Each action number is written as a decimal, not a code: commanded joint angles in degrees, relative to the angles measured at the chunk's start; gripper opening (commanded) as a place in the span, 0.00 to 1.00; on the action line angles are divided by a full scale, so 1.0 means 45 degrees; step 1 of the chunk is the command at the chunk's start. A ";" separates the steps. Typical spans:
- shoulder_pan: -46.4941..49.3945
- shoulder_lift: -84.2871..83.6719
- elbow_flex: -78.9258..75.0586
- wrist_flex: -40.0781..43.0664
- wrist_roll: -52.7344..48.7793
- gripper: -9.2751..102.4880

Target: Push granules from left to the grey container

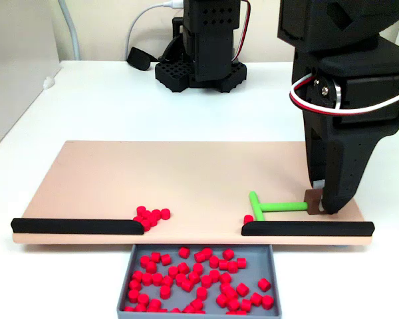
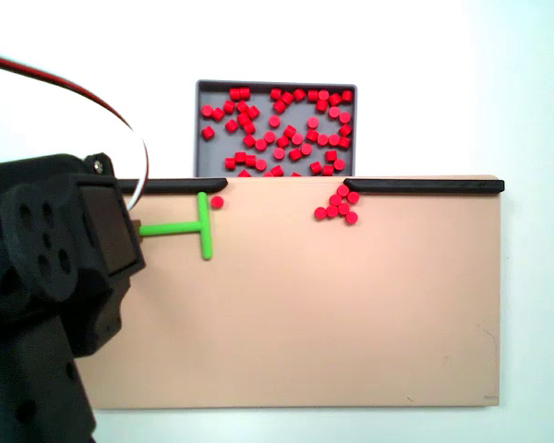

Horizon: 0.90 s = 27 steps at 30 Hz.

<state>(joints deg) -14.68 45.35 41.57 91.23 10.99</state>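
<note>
Many red granules [image 1: 199,279] lie in the grey container [image 1: 129,279] below the board's front edge. A small cluster of granules [image 1: 151,216] rests on the beige board beside the left black strip's end, and one single granule [image 1: 249,218] sits by the green T-shaped stick [image 1: 276,207]. My black gripper [image 1: 322,203] is shut on the stick's handle at the board's right. In the other fixed view, mirrored, the gripper [image 2: 134,231] is at the left with the stick [image 2: 189,228]; the single granule [image 2: 217,201], the cluster [image 2: 340,205] and the container [image 2: 277,84] lie beyond.
The beige board [image 1: 153,173] carries two black strips [image 1: 73,226] [image 1: 306,228] along its front edge, with a gap between them above the container. A black arm base [image 1: 203,53] and a white cable stand at the back of the white table.
</note>
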 commanded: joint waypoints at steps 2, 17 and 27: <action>0.0215 0.0020 -0.0176 -0.0039 -0.0156 0.08; 0.0645 0.0078 -0.0098 0.0332 -0.0352 0.08; 0.0938 0.0176 -0.0098 0.0332 -0.0586 0.08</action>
<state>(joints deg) -11.34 45.35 41.48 92.55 8.96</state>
